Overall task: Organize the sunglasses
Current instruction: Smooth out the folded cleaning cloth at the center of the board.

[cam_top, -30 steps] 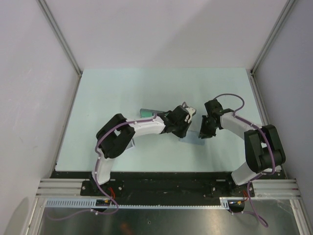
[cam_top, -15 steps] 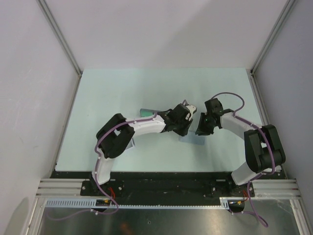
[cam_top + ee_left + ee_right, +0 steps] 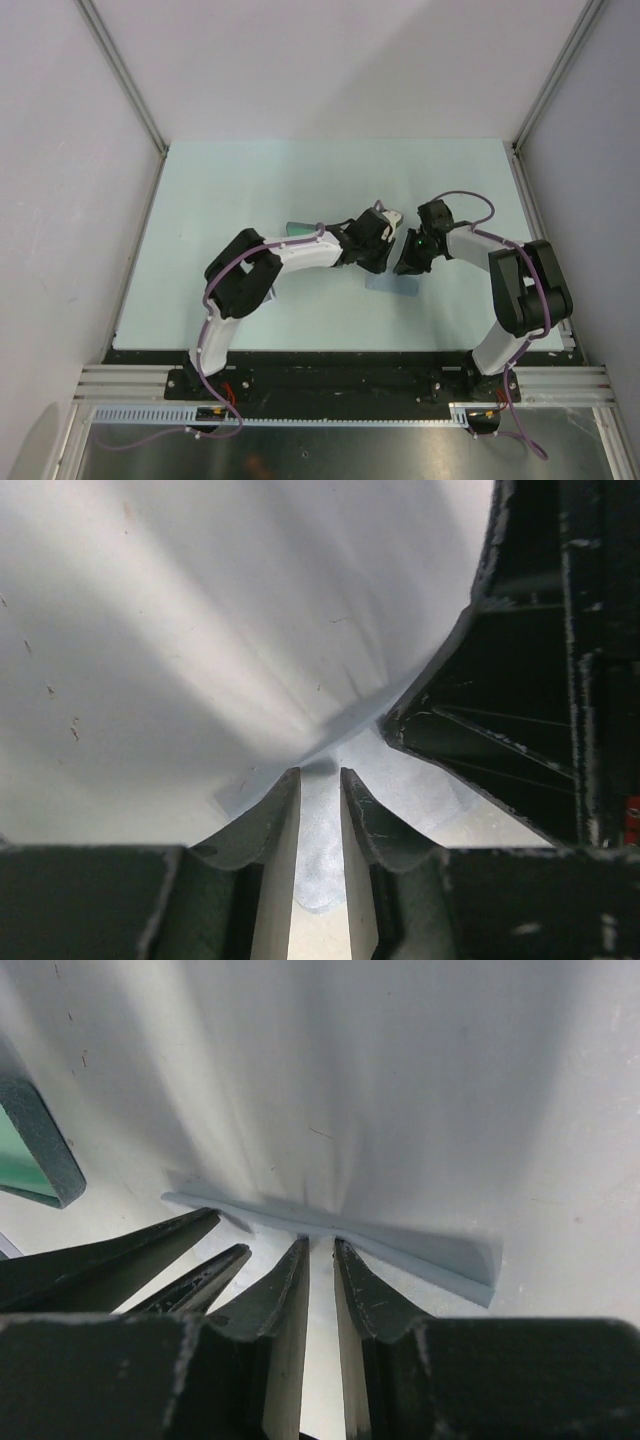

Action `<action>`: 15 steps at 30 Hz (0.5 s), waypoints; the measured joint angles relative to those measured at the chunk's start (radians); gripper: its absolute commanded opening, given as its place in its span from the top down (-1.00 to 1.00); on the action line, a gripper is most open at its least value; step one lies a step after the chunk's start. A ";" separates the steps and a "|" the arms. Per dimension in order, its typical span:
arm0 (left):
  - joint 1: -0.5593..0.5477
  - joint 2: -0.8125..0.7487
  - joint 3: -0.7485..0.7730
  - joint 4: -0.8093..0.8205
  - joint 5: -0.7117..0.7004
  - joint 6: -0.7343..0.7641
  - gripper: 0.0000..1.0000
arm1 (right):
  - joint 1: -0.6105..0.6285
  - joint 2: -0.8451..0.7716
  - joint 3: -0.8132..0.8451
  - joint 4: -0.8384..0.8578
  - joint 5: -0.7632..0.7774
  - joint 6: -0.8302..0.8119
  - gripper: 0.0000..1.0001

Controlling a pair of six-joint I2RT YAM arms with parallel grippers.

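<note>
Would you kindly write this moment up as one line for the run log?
left gripper: part open over cloth | right gripper: near-shut at cloth edge, grip unclear

Top external: fixed high, above and behind arm bases [image 3: 200,378], looking steeply down over whole table [image 3: 250,180], far off. Left wrist: behind left gripper [image 3: 320,775], aimed along own fingers [image 3: 265,825] at tabletop, very close. Right wrist: behind right gripper [image 3: 320,1245], looking steeply down, very close. Shared by all three: grey-blue cloth [image 3: 420,1260] mid-table. Right gripper along right edge of left wrist view; left gripper lower left of right wrist view.
</note>
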 measured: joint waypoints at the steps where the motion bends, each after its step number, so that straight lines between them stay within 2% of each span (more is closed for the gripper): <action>1: 0.000 0.005 0.000 -0.002 0.000 -0.001 0.46 | -0.003 0.000 0.000 0.000 -0.002 0.001 0.58; 15: 0.004 0.009 -0.005 -0.003 -0.009 -0.002 0.46 | -0.027 -0.006 0.005 -0.035 0.038 -0.011 0.62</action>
